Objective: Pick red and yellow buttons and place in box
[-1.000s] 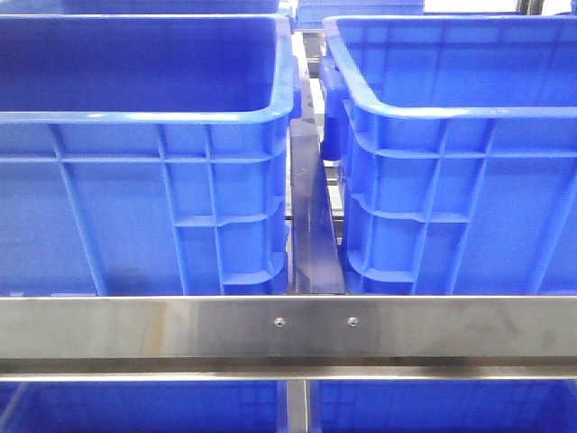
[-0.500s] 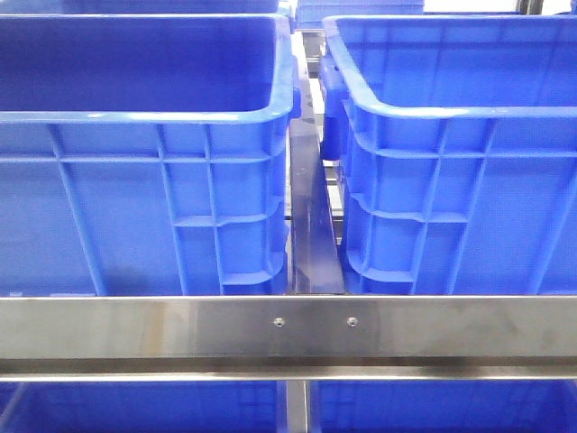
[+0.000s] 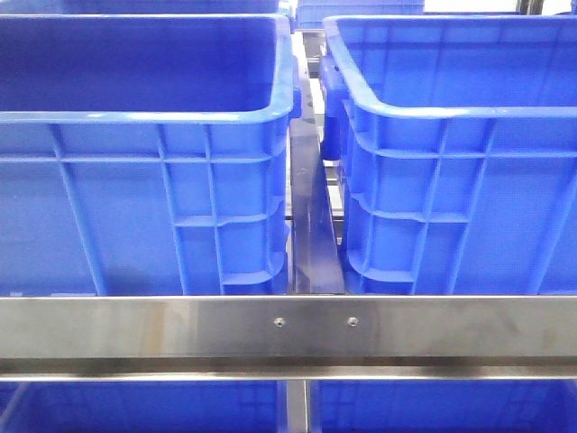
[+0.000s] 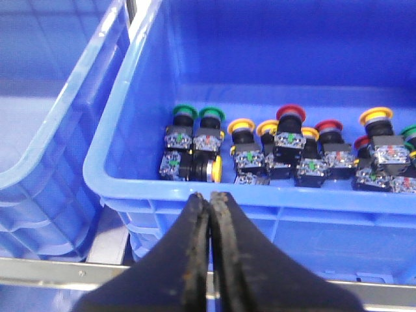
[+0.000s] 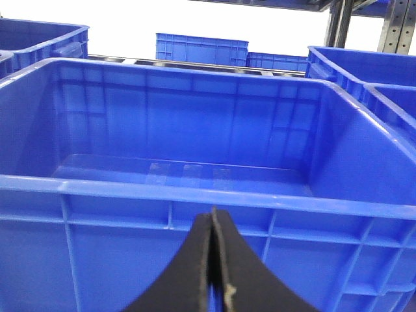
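Left wrist view showed the left claw (image 4: 209, 201) with its two dark fingers pressed together and nothing between them, poised just outside the near rim of a blue crate (image 4: 260, 198). Past that rim, down on the crate floor, lay a row of push buttons on black bodies. Nearest the claw tips was a yellow button (image 4: 216, 168) tipped on its side, facing outward, beside two green-capped ones (image 4: 184, 111). Farther along the row stood more yellow caps (image 4: 240, 125) and red caps (image 4: 289, 112), with another yellow one (image 4: 376, 116) and a red one (image 4: 329, 125) toward the far end, all well below the claw and apart from it. A second blue crate (image 4: 45, 149) sat beside the first, with a metal rail (image 4: 45, 268) running under both. Right wrist view showed the right claw (image 5: 213, 221), its fingers likewise closed on nothing, held just in front of the near wall of a large deep blue box (image 5: 195, 195) whose floor looked bare; more blue crates (image 5: 201, 49) stood behind and beside it. Front view showed neither claw, only two tall blue crates (image 3: 144, 117) (image 3: 451, 113) side by side with a narrow gap between them, behind a steel crossbar (image 3: 288, 325). No buttons could be seen from that camera.
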Controlling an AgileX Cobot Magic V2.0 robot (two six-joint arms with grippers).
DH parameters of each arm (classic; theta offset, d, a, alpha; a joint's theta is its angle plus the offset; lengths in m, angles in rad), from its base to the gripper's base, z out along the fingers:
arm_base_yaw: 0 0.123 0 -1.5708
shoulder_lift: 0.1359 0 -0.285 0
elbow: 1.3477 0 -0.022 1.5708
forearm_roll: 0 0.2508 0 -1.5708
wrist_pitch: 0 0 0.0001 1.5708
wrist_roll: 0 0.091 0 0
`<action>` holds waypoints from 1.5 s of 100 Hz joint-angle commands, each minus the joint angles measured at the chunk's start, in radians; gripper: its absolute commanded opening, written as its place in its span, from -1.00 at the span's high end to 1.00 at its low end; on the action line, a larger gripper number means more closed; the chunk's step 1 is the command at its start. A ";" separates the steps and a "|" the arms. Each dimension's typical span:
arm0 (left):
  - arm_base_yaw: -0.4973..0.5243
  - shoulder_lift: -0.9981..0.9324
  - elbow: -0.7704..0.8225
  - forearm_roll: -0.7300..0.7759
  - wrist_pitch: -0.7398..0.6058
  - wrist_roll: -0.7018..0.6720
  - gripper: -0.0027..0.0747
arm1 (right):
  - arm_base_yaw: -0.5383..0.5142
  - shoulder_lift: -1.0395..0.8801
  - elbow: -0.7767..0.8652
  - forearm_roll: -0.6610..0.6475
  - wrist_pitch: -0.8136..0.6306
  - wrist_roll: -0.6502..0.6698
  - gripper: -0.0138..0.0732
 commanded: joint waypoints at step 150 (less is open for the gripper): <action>-0.170 1.478 -1.078 -0.098 0.385 0.090 -0.39 | 0.002 -0.027 -0.019 -0.012 -0.075 0.000 0.84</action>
